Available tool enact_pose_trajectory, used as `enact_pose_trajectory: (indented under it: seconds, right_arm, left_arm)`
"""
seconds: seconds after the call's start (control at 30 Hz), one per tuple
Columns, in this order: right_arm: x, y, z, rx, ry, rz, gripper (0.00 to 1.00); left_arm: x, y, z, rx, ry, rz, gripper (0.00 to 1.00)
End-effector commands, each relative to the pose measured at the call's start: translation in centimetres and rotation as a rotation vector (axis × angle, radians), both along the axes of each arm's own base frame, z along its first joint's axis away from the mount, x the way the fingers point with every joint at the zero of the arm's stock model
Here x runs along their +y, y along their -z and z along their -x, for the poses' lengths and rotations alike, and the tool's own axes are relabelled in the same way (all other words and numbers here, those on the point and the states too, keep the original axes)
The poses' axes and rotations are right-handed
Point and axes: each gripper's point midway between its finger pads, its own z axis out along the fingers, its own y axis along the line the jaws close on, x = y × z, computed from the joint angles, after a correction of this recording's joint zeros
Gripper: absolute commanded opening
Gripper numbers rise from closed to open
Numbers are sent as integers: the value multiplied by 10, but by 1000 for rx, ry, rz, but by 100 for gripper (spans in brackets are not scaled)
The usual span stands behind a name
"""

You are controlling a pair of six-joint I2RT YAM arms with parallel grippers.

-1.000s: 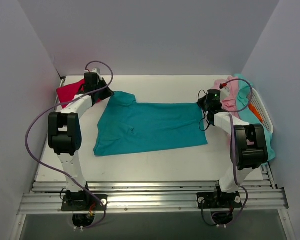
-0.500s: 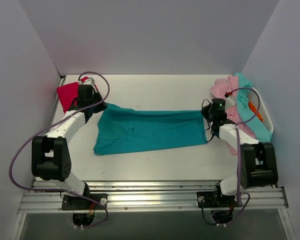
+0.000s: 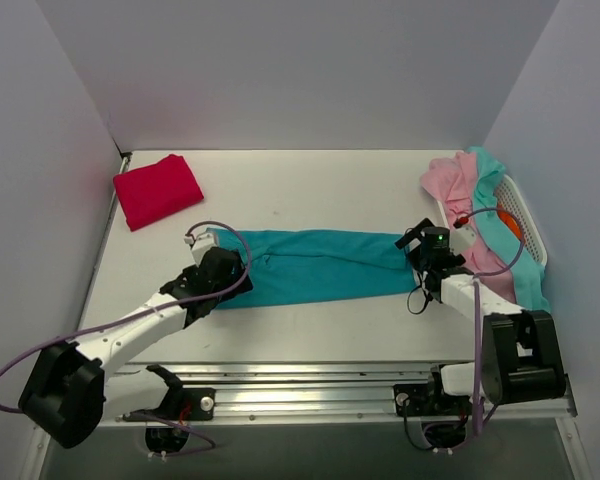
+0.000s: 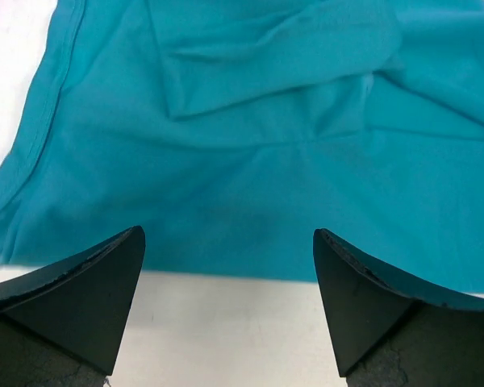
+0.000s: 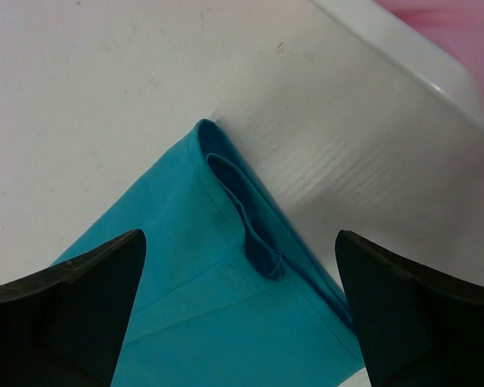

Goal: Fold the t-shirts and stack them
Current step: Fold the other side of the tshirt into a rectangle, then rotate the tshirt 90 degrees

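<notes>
The deep teal t-shirt point(image 3: 320, 265) lies on the table as a long strip, folded in half lengthwise. My left gripper point(image 3: 223, 268) hovers open over its left end; in the left wrist view the open gripper point(image 4: 227, 234) frames the teal t-shirt's point(image 4: 250, 137) near edge, holding nothing. My right gripper point(image 3: 417, 250) stands open over the shirt's right end; in the right wrist view the gripper point(image 5: 239, 234) is above the folded teal corner point(image 5: 218, 306), with nothing between the fingers. The crimson-red t-shirt point(image 3: 158, 190) lies folded at the far left.
A white basket point(image 3: 525, 215) at the right edge holds crumpled pink point(image 3: 450, 180), aqua point(image 3: 490, 165) and orange point(image 3: 510, 222) shirts, some hanging over its side. Grey walls close in left, back and right. Its white rim point(image 5: 403, 48) shows in the right wrist view.
Both grippers carried the teal shirt's far edge toward the near side, folding it into a narrow strip, then opened and let go. The red shirt is now uncovered.
</notes>
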Motion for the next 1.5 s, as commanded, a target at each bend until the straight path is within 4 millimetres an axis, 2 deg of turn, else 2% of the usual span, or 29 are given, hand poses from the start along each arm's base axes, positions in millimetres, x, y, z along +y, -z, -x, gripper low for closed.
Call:
enact_pose_trajectory:
  seconds: [0.0,0.13,0.3,0.4,0.53,0.57,0.7,0.73,0.8,0.83,0.9,0.93,1.0,1.03,1.07,1.1,1.17,1.2,1.23,1.27,1.47]
  right_arm:
    - [1,-29,-6,-62,21,21,100]
    - [9,-57,-16,-115,9,40,100]
    - [18,-63,-26,-108,-13,57,100]
    - [18,-58,-29,-101,-13,64,100]
    - [18,-36,-32,-58,-11,74,100]
    - [18,-32,-33,-50,-12,76,100]
    - [18,-13,-39,-22,-12,81,100]
    - [18,-5,-39,-3,-14,86,100]
    - [19,-1,-43,-3,-15,87,100]
    - [19,6,-44,11,-18,87,100]
    - [21,10,-48,9,-24,86,98]
    - [22,18,-49,22,-32,83,94]
    - [26,24,-55,9,-56,76,86]
    - [33,29,-54,13,-91,55,77]
    - [36,28,-59,-16,-106,42,69]
    - [37,36,-58,-4,-117,33,54]
    - [42,42,-57,2,-144,20,38]
    - [42,45,-56,9,-145,19,10]
    - [42,45,-55,8,-147,14,0]
    - [41,47,-51,14,-142,13,0]
    - [44,33,-30,3,-142,11,0]
  left_arm:
    - [15,-26,3,-118,-177,14,94]
    - [23,-34,5,-119,-205,-11,94]
    - [29,-27,3,-103,-265,-33,94]
    - [29,-17,-1,-78,-290,-54,94]
    - [21,-3,-14,-61,-295,-70,96]
    - [17,8,-16,-29,-280,-81,96]
    - [11,34,-30,20,-258,-52,100]
    - [12,35,-38,9,-267,-32,97]
    - [10,45,-45,23,-256,-21,91]
    - [15,52,-47,38,-259,-26,81]
    - [17,57,-52,38,-265,-14,70]
    - [22,64,-54,56,-265,-15,59]
    - [17,68,-60,47,-242,18,49]
    - [19,72,-60,57,-245,17,36]
    - [19,73,-60,56,-245,17,27]
    - [15,70,-68,32,-241,34,22]
    - [16,74,-70,46,-241,29,7]
    - [15,74,-75,48,-239,27,4]
    - [15,74,-77,52,-236,26,3]
    - [16,73,-81,51,-239,27,2]
    - [15,50,-126,45,-204,25,2]
